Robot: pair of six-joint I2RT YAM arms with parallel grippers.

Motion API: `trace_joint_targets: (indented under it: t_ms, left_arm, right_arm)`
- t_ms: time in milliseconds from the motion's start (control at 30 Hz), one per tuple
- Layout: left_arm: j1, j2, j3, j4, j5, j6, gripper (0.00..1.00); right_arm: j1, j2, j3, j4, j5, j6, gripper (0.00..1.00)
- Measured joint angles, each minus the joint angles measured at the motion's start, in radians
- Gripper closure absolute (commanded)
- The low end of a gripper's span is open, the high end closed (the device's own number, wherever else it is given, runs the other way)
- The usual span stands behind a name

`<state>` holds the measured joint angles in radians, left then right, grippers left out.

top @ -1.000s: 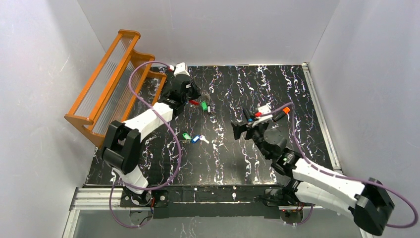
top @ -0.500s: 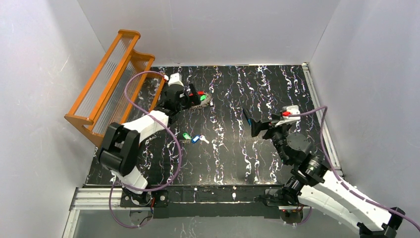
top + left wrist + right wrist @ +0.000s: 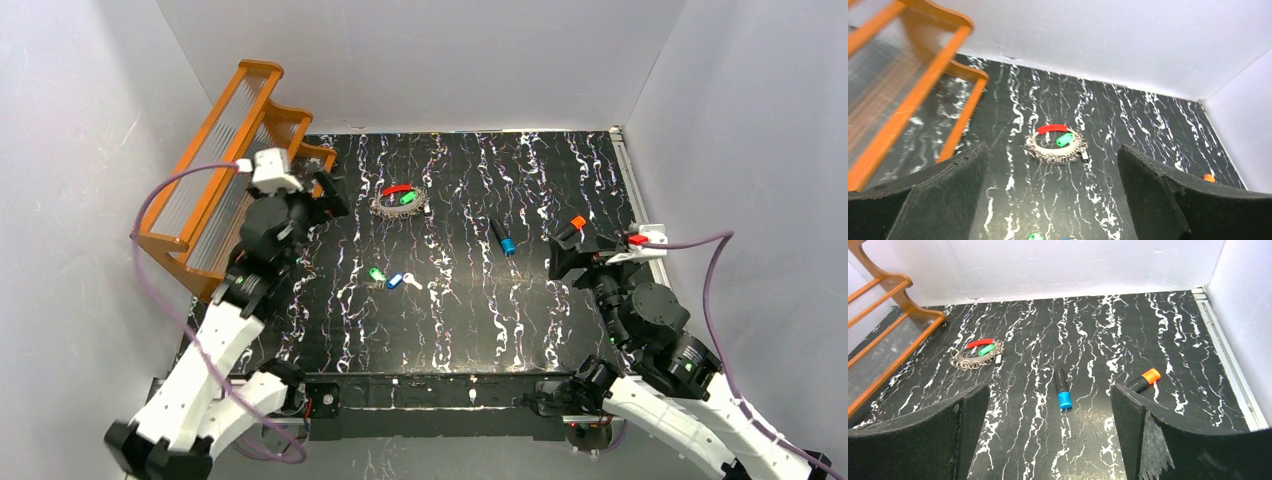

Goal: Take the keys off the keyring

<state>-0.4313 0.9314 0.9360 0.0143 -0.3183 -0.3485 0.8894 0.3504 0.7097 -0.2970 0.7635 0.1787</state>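
The keyring [image 3: 400, 204] lies on the black marbled table toward the back left, a silvery ring with a tangle of chain. A red-headed key [image 3: 1052, 129] and a green-headed key [image 3: 1064, 139] are on it. Three loose keys lie nearer: a green one [image 3: 377, 273], a blue one [image 3: 397, 281] and a white one. My left gripper [image 3: 318, 222] is open, empty, and left of the keyring, not touching it. In its wrist view the keyring [image 3: 1055, 148] sits ahead between the fingers. My right gripper [image 3: 575, 262] hangs open and empty at the right, far from the keyring [image 3: 975, 358].
An orange slatted rack [image 3: 220, 170] leans against the left wall, close behind my left arm. A black cylinder with a blue tip [image 3: 503, 238] lies mid-table. Another with an orange tip [image 3: 572, 226] lies just beyond my right gripper. A metal rail [image 3: 645, 225] edges the right side.
My left gripper opened, released the keyring onto the table and drew back to the left. My right arm withdrew to the right, uncovering the blue-tipped cylinder.
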Motion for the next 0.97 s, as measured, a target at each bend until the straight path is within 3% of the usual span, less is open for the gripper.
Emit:
trace_joint_targets:
  t_ms: [267, 533, 967]
  left_arm:
    - [0.000, -0.286, -0.058, -0.160, -0.155, 0.045, 0.02]
    - [0.000, -0.344, -0.181, -0.244, -0.192, 0.066, 0.02]
    - [0.015, -0.448, -0.212, -0.247, -0.187, 0.087, 0.02]
  right_arm:
    - [0.000, -0.098, -0.001, -0.052, 0.055, 0.002, 0.01]
    - [0.000, -0.117, -0.038, -0.061, 0.071, 0.007, 0.01]
    - [0.000, -0.120, -0.054, -0.074, 0.066, 0.009, 0.01]
